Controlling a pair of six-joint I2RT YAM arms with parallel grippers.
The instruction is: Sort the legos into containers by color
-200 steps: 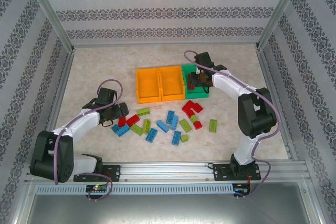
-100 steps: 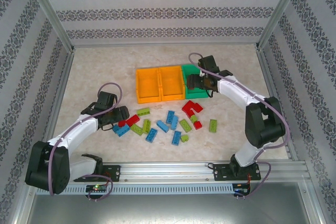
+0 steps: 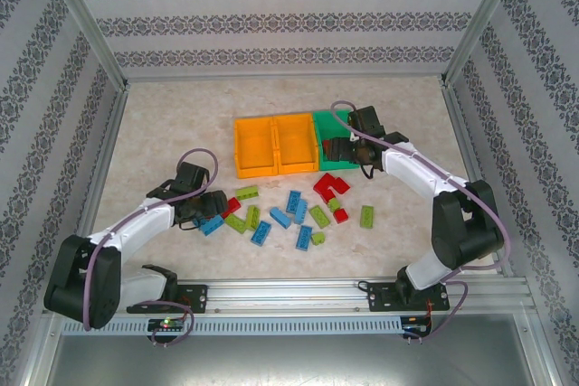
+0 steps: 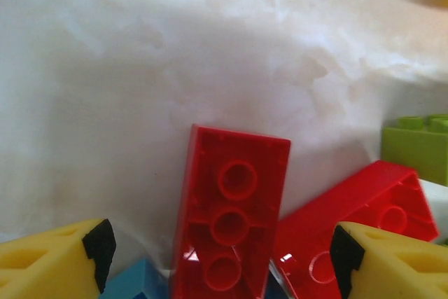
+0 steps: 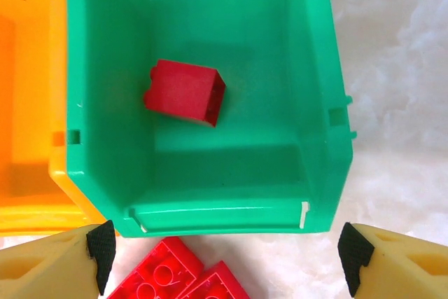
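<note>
Right wrist view: the right gripper (image 5: 224,253), fingers apart, is at 6 o'clock of the green bin (image 5: 318,138). One red brick (image 5: 183,92) lies inside. The left gripper (image 4: 220,246), fingers apart, sits over an upside-down red lego (image 4: 234,201).

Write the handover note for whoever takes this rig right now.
Left pincer: open, empty, low over two red studded plastic bricks lying underside up.
Right pincer: open, empty, above the near wall of the green plastic bin.
Done: one small red brick lies in the green bin.
Left: the loose red, blue and lime-green bricks on the pale table; the two orange plastic bins look unfilled.
</note>
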